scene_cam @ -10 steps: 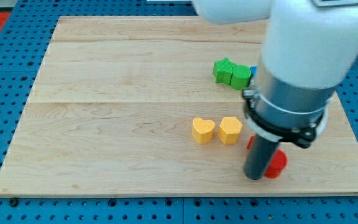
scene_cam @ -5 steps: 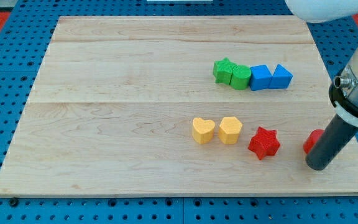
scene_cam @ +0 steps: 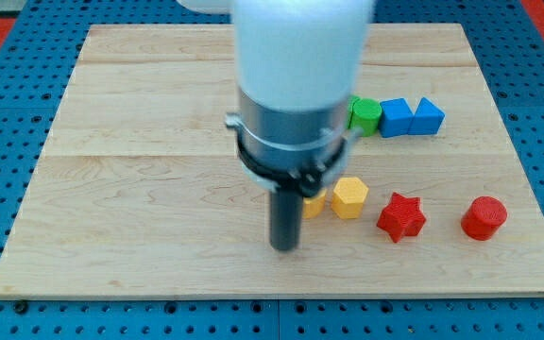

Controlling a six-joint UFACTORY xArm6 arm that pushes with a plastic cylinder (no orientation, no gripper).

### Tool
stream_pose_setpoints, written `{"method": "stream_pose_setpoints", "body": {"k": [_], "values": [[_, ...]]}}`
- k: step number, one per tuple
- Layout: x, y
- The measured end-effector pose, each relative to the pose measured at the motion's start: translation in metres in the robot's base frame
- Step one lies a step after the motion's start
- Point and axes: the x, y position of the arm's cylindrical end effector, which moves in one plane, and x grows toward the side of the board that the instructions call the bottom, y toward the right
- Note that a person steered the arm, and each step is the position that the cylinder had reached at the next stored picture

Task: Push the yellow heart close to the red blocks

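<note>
Rod position is what matters now: my tip (scene_cam: 284, 247) rests on the wooden surface (scene_cam: 140, 189) toward its near edge, a little left of centre, and the rod itself covers most of the yellow heart (scene_cam: 314, 204). Only a small yellow piece shows just to the right of the rod, so I judge the heart lies immediately right of the tip and slightly farther from me, maybe touching the rod, but I cannot tell this for sure. This arm carries no fingers, so there is nothing to be apart or together; only the tip does the work. To the right of the heart sits the yellow hexagon block (scene_cam: 350, 198), just beside it, then the red star (scene_cam: 401, 216), and further right, apart from the star, the red cylinder (scene_cam: 484, 218). So the red blocks are on the right side, and the tip is on the left side of the heart, which seems the correct side for a push to the right. One risk I see: the yellow hexagon stands between the heart and the red star and may be pushed along. Toward the back, right of centre, are a green block (scene_cam: 365, 115), partly hidden, and two blue blocks (scene_cam: 411, 117).
</note>
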Motion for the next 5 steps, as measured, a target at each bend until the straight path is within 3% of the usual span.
{"method": "stream_pose_setpoints", "body": {"k": [3,5], "values": [[-0.049,0.011],[-0.021,0.067]]}}
